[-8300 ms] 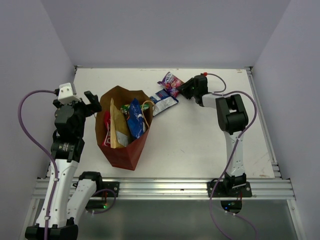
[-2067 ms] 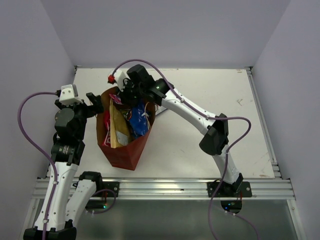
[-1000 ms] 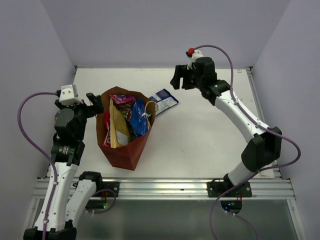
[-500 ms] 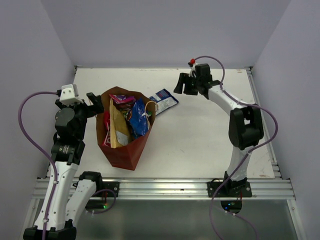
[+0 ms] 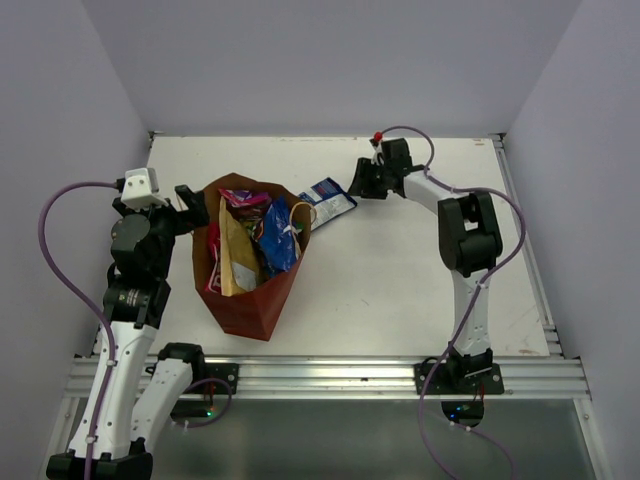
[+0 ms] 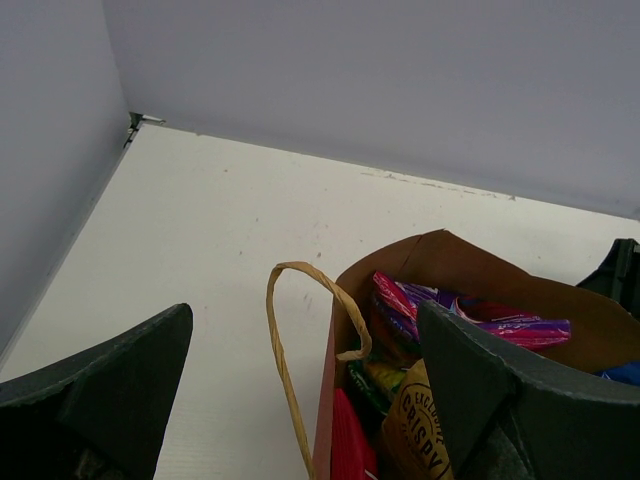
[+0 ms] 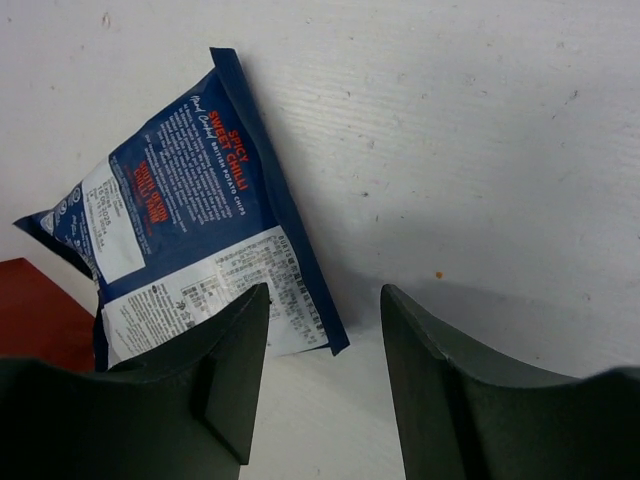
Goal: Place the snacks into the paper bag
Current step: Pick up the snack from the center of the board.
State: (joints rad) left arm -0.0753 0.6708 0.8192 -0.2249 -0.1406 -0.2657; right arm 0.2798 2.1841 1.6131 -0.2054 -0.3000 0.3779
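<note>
Overhead and wrist views of the packing station. The paper bag (image 5: pixel 250 305) stands upright on the white table (image 5: pixel 400 270), left of centre. It is brown inside with red outer walls, its mouth is open, and two thin tan loop handles rise from its left and right sides.

Four packets can be told apart in the mouth from above:
- a pink-red packet (image 5: pixel 213 258) against the left wall
- a tan-gold packet (image 5: pixel 235 255) beside it
- a blue packet (image 5: pixel 275 235) toward the right
- a purple-pink packet (image 5: pixel 243 198) lying across the far rim

The left wrist view also shows a sliver of green (image 6: pixel 372 378) between them. The packets overlap, so the full number inside the bag cannot be settled.

One snack is outside the bag. It is a dark blue and white packet (image 7: pixel 190 250) printed "SPICY SWEET CHILLI", lying flat on the table just beside the bag's far right corner.

The right gripper (image 7: pixel 325 298) is low over this packet's outer edge. Its jaws stand moderately apart and clamp nothing. One finger (image 7: pixel 225 370) overlaps the packet's white end and the other is over bare table.

The left gripper (image 6: pixel 305 312) sits at the bag's left side with its jaws spread wide and holding nothing. The left loop handle appears in the gap between them. Whether that gripper touches the bag cannot be told.

Totals: one bag, two arms, one packet on the table.
</note>
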